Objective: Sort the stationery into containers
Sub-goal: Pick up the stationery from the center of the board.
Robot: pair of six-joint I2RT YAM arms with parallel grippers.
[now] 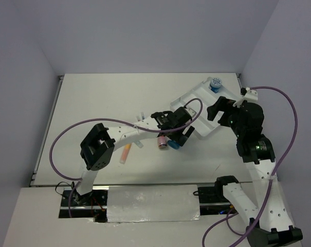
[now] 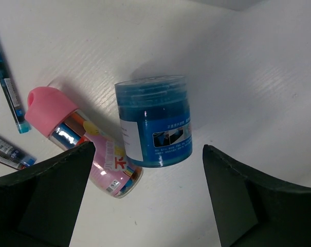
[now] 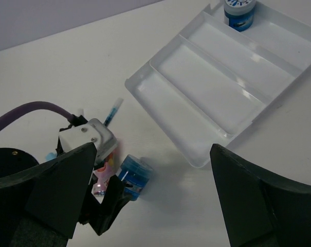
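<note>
Left jaws wide over blue jar (image 2: 154, 121); tube (image 2: 68, 123) beside

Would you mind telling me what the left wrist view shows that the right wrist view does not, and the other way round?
Only the left wrist view: dark pens at its lower left edge, and the printed label on the lying blue jar. Only the right wrist view: the white tray with long compartments, and a second blue jar standing upright in its far compartment. Both: the lying blue jar, the pink-capped tube beside it, and a light-blue pen.
</note>
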